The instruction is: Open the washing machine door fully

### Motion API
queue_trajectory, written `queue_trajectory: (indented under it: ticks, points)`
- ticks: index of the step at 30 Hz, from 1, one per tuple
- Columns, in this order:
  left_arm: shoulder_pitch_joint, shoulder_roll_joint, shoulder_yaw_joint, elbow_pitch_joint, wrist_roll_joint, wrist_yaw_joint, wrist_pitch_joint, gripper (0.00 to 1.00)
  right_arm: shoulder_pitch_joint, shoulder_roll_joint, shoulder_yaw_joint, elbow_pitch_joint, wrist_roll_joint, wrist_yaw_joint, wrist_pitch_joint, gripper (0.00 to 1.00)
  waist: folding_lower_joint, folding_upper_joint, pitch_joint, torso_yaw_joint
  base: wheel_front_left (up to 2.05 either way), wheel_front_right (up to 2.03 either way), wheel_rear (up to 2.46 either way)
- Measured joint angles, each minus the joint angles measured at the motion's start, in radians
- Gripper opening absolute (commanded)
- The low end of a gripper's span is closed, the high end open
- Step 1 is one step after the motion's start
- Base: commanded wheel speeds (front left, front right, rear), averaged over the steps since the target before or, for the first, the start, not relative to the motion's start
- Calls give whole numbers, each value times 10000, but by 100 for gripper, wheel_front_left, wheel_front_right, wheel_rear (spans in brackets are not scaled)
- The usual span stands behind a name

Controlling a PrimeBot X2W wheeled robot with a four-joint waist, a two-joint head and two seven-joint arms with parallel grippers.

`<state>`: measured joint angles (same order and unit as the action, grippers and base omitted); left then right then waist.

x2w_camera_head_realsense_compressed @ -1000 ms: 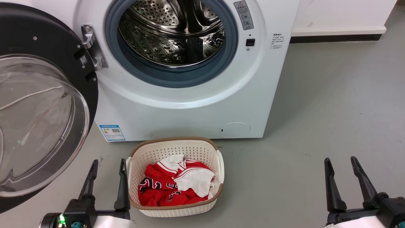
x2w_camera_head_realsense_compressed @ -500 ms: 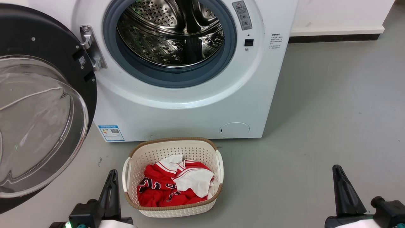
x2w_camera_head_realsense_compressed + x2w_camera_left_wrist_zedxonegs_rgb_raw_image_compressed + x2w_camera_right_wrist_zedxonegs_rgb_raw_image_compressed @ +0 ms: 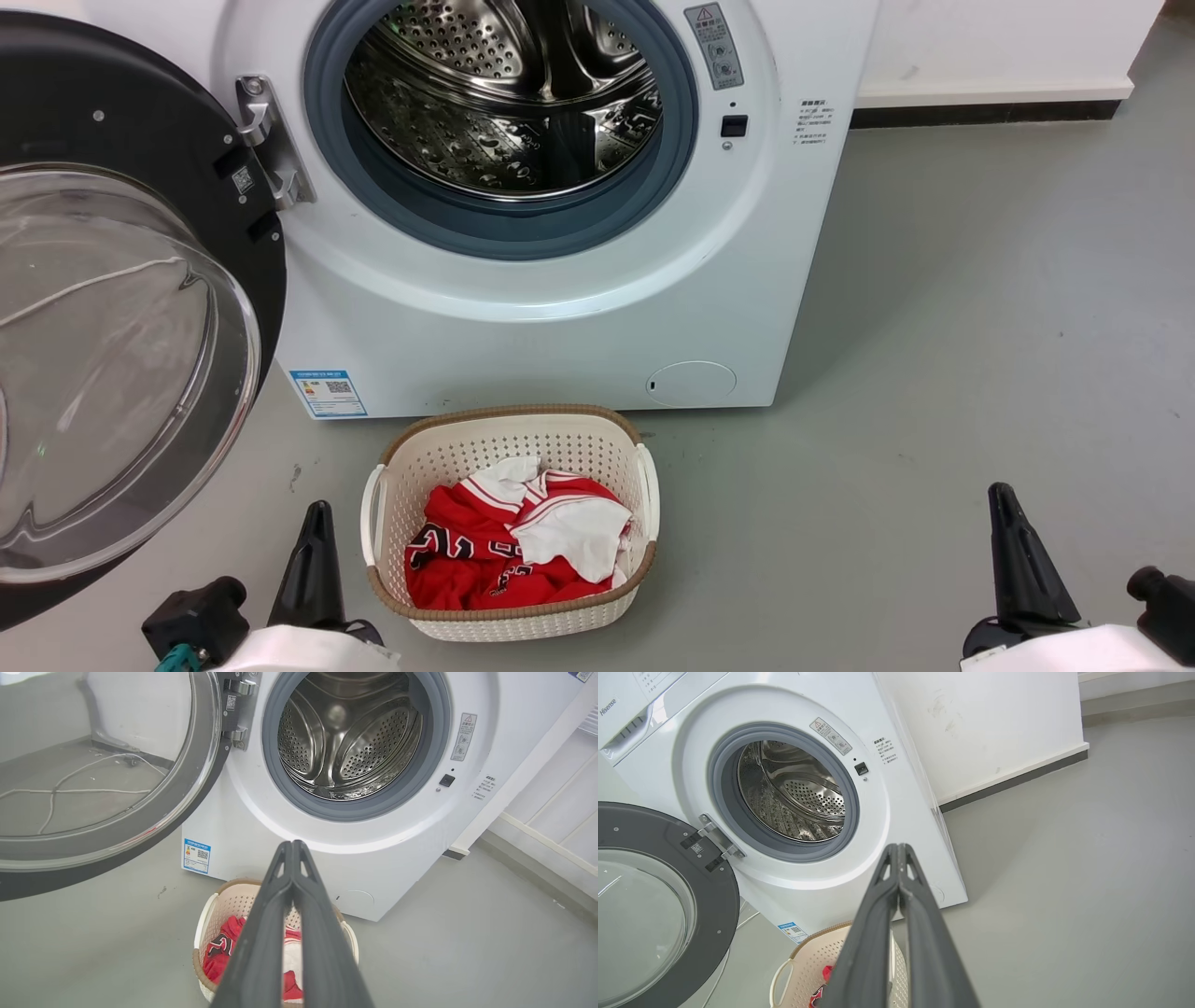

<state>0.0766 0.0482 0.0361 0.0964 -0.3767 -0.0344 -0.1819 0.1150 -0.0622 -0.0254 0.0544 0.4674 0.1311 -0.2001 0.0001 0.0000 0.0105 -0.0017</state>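
Grey floor [image 3: 934,373] lies before the white machine [image 3: 560,336]; the washing machine door [image 3: 112,355] stands swung wide open at the left of the drum mouth [image 3: 504,112]. A basket [image 3: 509,412] with red clothes [image 3: 467,551] sits near the front. Left gripper [image 3: 292,847] and right gripper [image 3: 899,849] both have fingers pressed together, holding nothing, apart from the door.

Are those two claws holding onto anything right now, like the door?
No. The left gripper and right gripper are both shut on nothing, apart from the washing machine door.
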Motion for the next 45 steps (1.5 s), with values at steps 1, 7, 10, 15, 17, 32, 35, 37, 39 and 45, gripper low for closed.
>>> queue_trajectory:
  ticks: [1,7,10,15,17,32,35,37,39,45]
  points:
    - [-29,0,6,21,-173,-8,48,0,-32,-6,0,35,171,0,44,0,0,0,-1,0,0,0,0]
    - [-154,0,65,150,-1243,-94,297,0,-216,-40,4,186,1229,0,249,0,0,0,-5,1,0,0,0]
    - [-253,0,90,205,-1747,-111,399,0,-304,-61,0,263,1730,0,343,0,0,1,-7,2,0,0,0]
    - [-334,2,144,309,-2539,-188,606,0,-432,-84,-2,395,2499,0,514,0,0,0,-10,2,0,0,0]
    - [-414,2,163,341,-2853,-199,686,0,-498,-98,-6,431,2807,-2,566,0,0,0,-11,3,0,0,0]
    - [-675,2,311,598,-4972,-357,1189,0,-835,-148,-54,755,4861,0,1043,0,0,0,-21,5,0,0,0]
    - [-753,2,330,646,-5367,-374,1279,0,-945,-153,-67,798,5218,0,1126,0,0,0,-23,5,0,0,0]
    - [-813,2,349,677,-5614,-414,1352,0,-957,-157,-75,836,5471,-2,1170,0,0,0,-25,6,0,0,0]
    - [-845,2,360,702,-5860,-424,1411,0,-974,-161,-86,882,5695,-2,1231,0,0,0,-26,6,0,0,0]
    - [-922,2,403,796,-6589,-454,1580,0,-1154,-167,-119,995,6378,-2,1394,0,0,0,-30,7,0,0,0]
